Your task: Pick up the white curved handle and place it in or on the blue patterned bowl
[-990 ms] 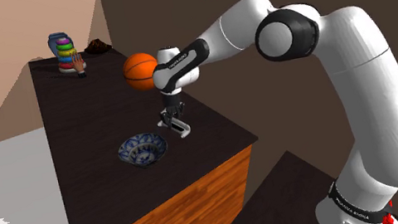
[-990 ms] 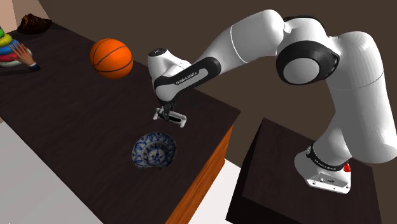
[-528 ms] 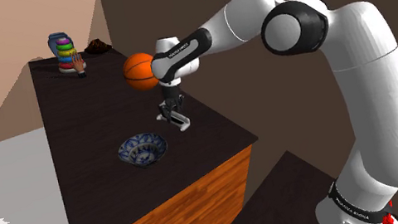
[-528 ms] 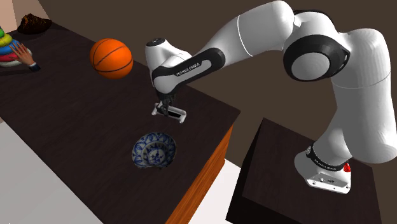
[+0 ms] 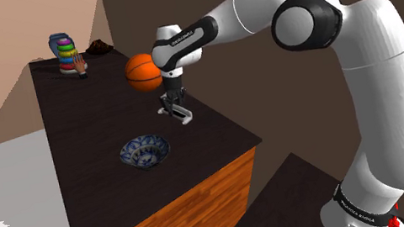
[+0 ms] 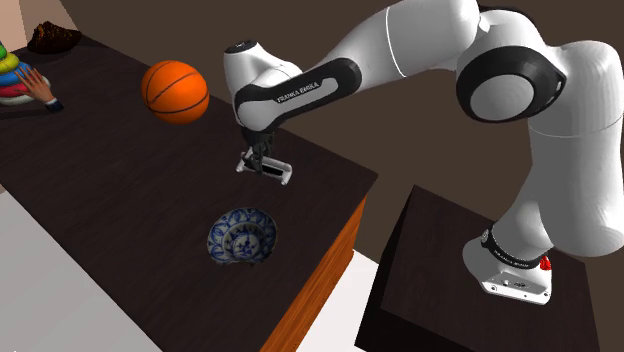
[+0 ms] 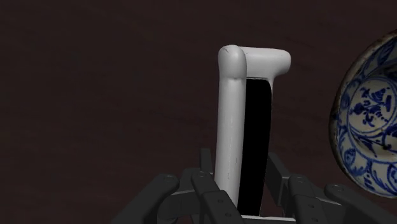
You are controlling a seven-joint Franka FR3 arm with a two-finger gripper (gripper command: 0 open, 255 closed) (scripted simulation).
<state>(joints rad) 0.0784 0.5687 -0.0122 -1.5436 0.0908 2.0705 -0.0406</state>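
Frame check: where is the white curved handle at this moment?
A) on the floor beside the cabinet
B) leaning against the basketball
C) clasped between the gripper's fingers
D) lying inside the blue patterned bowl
C: in the wrist view the gripper is shut on the white curved handle from both sides, and the second exterior view shows it apart from the blue patterned bowl.

An orange basketball (image 5: 138, 72) sits on the dark table (image 5: 88, 154).
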